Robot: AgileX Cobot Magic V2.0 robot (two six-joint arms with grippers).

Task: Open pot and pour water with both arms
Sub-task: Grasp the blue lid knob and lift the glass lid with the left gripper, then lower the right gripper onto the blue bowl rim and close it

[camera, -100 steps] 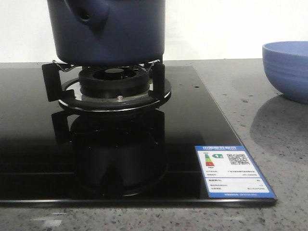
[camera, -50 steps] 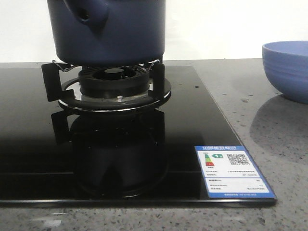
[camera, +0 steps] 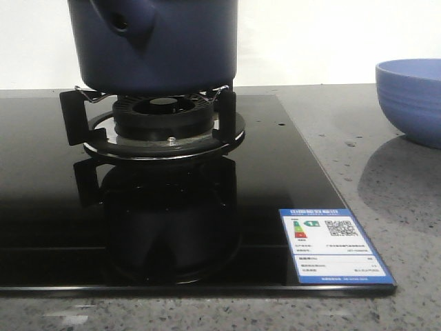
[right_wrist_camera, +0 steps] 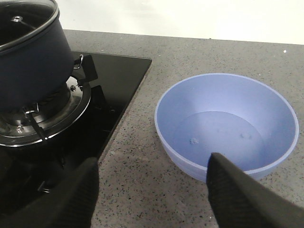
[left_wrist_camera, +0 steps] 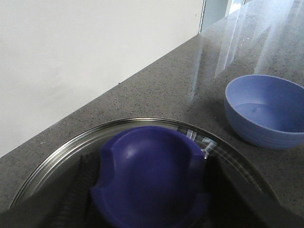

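Pot (camera: 158,45) sits lidded on burner (camera: 164,118); left gripper (left_wrist_camera: 147,199) straddles lid knob (left_wrist_camera: 151,173), grip unclear, for opening; right gripper (right_wrist_camera: 152,190) spread empty beside bowl (right_wrist_camera: 227,124), vessel to pour from.

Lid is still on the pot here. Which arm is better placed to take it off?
Left. Its gripper straddles the lid's blue knob, directly above the glass lid. The right gripper hangs open beside the bowl, away from the pot.
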